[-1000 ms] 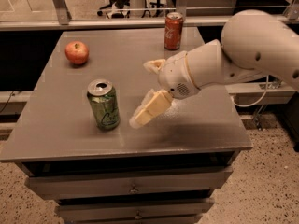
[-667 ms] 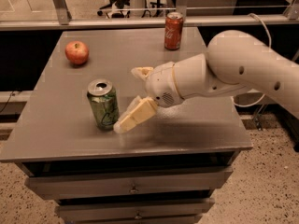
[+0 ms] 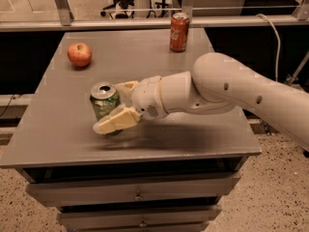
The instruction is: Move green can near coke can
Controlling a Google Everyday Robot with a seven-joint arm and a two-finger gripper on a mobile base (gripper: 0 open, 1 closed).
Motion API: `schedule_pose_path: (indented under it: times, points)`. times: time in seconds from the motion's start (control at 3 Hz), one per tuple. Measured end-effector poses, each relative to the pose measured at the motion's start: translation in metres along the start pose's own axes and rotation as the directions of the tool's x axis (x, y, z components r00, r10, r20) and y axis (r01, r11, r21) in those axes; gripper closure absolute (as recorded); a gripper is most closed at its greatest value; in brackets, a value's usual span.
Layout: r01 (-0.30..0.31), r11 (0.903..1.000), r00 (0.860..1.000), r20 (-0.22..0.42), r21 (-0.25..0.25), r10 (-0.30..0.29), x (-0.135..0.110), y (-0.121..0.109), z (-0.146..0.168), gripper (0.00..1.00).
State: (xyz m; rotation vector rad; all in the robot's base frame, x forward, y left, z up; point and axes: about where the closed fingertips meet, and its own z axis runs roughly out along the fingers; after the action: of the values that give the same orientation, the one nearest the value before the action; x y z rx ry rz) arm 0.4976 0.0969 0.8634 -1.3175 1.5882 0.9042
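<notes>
The green can [image 3: 103,102] stands upright on the grey table [image 3: 58,134], left of centre near the front. My gripper [image 3: 119,104] reaches in from the right and is open around the can: one finger [image 3: 114,122] crosses in front of its lower part, the other [image 3: 127,86] lies behind its right rim. The can still rests on the table. The coke can [image 3: 179,31] stands upright at the table's far edge, right of centre, well away from the green can.
A red apple [image 3: 79,54] lies at the far left of the table. My white arm [image 3: 227,93] stretches over the right half of the table. Drawers [image 3: 137,193] sit under the front edge. A railing and chairs are behind.
My gripper has moved left from beside the green can until its fingers straddle it. The can, the coke can and the apple have stayed put.
</notes>
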Motion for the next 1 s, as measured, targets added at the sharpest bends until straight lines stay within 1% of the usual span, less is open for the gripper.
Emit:
schedule_pose_path:
  times: [0.33, 0.67, 1.0]
  points:
    - [-0.009, 0.9999, 1.000, 0.011, 0.011, 0.009, -0.003, -0.008, -0.001, 0.48]
    - [0.010, 0.9970, 1.000, -0.008, 0.076, -0.010, -0.005, -0.037, -0.033, 0.79]
    - [0.061, 0.9837, 0.998, -0.023, 0.169, -0.058, -0.019, -0.080, -0.089, 1.00]
